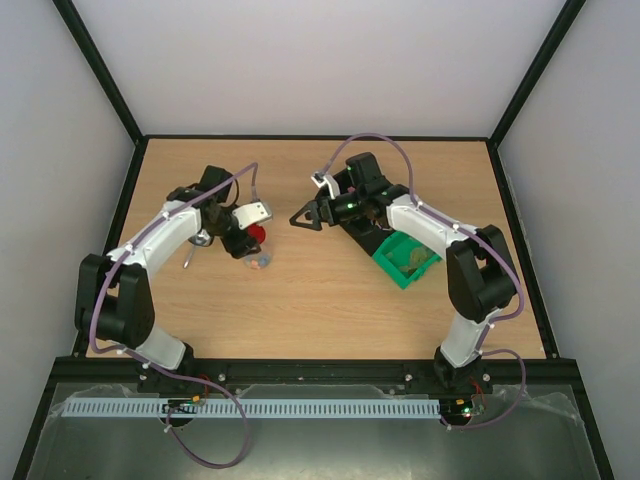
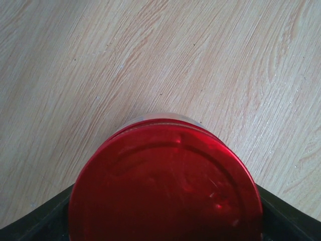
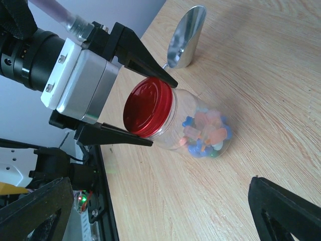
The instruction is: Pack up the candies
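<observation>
Red lid [image 3: 148, 106] caps a clear jar [image 3: 188, 108] on the wooden table [image 3: 261, 75]. The candies [image 3: 205, 133] are inside it, a pink, blue and white heap at the end away from the lid. The left gripper [image 3: 161, 114] meets the jar at the lid end with its jaws wide. One finger is on each side of the lid, tips right at its rim; whether they press on it or stand just off it I cannot tell. Its own camera shows the lid's flat face filling the lower part of the view, with a dark finger at each bottom corner. A silver scoop [image 3: 186, 35] sits on the table near the jar, not touching it. The right gripper [image 1: 300, 219] hovers to the right of the jar, well apart from it, jaws spread wide and holding nothing. A green bin [image 1: 396, 270] sits further right, by the right arm.
</observation>
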Available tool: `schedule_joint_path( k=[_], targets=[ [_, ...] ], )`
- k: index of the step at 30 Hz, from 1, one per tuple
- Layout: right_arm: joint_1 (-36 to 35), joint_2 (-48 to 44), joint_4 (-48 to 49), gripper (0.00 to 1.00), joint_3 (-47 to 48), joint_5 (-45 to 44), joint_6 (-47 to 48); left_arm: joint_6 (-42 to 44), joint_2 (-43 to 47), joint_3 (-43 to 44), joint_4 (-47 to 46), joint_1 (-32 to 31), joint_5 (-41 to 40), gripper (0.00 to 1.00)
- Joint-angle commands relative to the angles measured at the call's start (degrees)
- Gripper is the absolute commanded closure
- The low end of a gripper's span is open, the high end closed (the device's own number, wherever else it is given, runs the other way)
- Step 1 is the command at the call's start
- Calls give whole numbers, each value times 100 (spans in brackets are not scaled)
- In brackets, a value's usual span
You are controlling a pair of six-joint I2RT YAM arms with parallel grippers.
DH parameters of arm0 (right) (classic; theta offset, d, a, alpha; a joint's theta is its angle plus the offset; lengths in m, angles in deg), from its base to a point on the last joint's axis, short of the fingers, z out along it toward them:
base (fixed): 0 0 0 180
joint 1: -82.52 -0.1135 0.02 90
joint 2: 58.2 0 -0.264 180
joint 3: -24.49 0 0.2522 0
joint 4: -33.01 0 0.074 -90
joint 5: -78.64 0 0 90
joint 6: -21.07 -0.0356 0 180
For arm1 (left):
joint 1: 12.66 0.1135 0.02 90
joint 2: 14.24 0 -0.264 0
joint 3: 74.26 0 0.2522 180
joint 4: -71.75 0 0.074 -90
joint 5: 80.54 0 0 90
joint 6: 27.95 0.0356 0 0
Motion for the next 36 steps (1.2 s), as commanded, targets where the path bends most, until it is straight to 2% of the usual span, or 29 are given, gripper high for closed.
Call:
schedule_joint_path(
  k=[1, 7, 13, 21, 27, 36],
  targets=[
    [73, 45, -260, 3, 159, 85, 92, 138, 0, -169, -116, -95, -14, 26],
    [172, -1, -312, 3, 127, 24, 141, 81, 46, -273, -339, -381, -44, 27],
    [428, -233, -355, 3, -174, -56, 291, -63, -124, -134, -492, -944, -47, 30],
    [735, -665, -573, 4, -803, -179, 549, -389, -564, 239, -661, -1288, 377, 32],
    [657, -898, 79, 3, -1355, -219, -121, -506, -669, 258, -850, -1487, 420, 29],
    [278, -400, 312, 3, -1078, -456, -488, -520, -614, 153, -952, -1479, 372, 27]
  ],
)
